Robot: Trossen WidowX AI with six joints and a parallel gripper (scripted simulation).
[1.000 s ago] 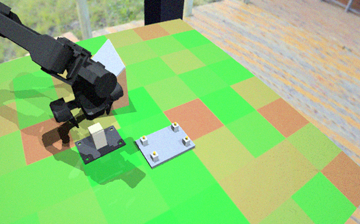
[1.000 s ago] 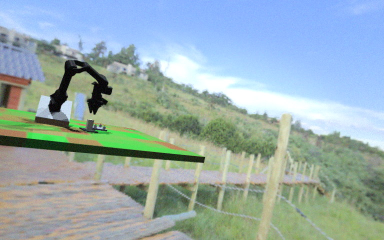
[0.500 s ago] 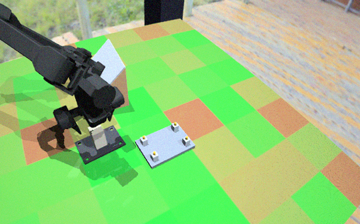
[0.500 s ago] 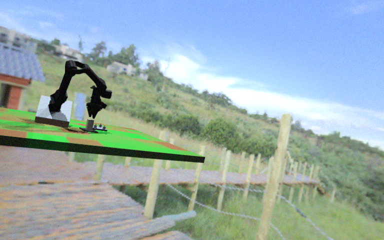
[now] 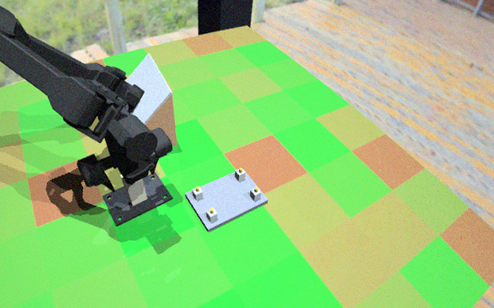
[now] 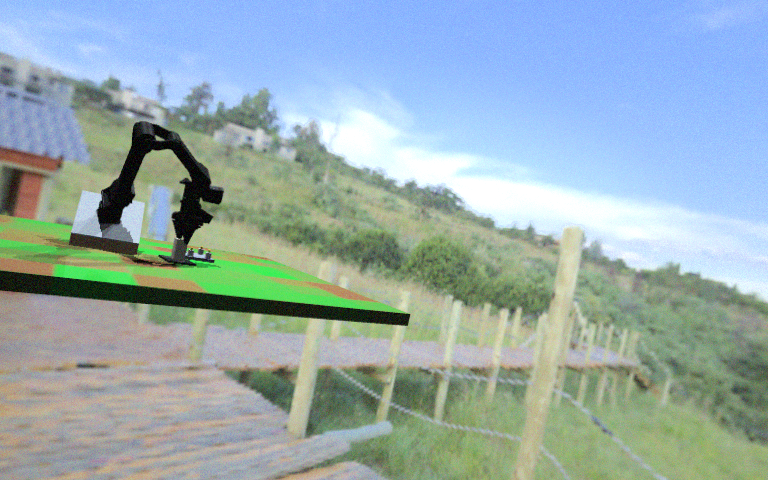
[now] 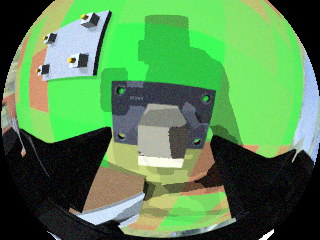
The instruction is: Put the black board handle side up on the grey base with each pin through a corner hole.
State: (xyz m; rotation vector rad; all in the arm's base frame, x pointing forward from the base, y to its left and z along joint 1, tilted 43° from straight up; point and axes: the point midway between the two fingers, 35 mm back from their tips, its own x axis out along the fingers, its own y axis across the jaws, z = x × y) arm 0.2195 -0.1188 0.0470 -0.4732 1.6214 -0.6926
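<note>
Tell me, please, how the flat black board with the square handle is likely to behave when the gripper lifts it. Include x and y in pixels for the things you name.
The flat black rectangular board [image 5: 123, 214] [image 7: 129, 107] looks stiff, being thin but unbent, so it probably won't sag. Its upright, pale square handle [image 5: 138, 194] [image 7: 154, 141] stands near the middle, so it should lift fairly level. The handle's flat sides suggest little rolling, though an off-centre grip might let it tilt.
</note>
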